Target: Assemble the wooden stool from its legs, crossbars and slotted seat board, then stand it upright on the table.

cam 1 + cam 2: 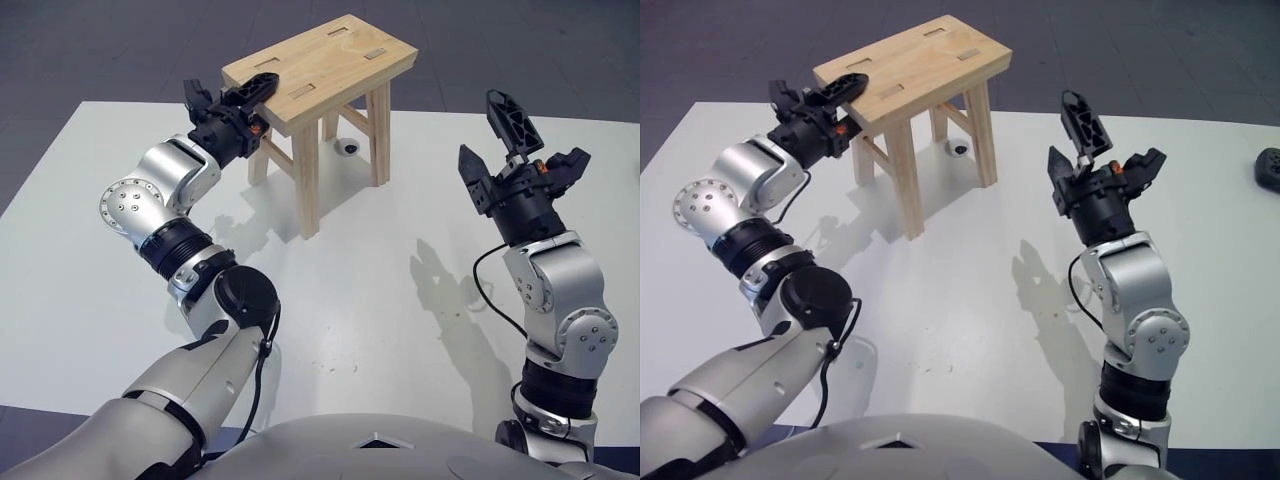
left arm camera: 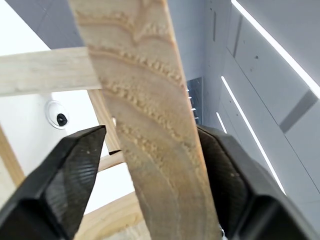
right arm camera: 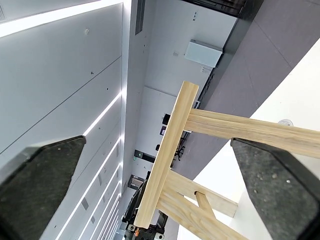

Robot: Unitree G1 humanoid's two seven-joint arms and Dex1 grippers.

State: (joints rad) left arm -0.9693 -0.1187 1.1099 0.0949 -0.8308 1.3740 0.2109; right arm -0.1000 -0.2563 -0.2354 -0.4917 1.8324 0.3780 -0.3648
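On the far part of the white surface (image 1: 350, 300) stands the stool (image 1: 330, 60), upright on four square legs (image 1: 306, 185) of pale, bare wood. Its seat board is a flat rectangle with small slots cut near the corners, and the board's end face shows wavy grain close up.

At the stool's left end, the left pincer (image 1: 258, 100) straddles the seat board's edge, one black ribbed finger (image 2: 75, 170) on each side. One pad lies against the wood while a thin gap shows at the other, so the grip is not closed.

Right of the stool, well apart from it, the right pincer (image 1: 522, 140) is raised with its fingers spread wide, holding nothing.

Under the stool a small round white fitting (image 1: 348, 147) sits in the smooth, matt surface. Beyond the stool lies a dark grey floor (image 1: 120, 40).
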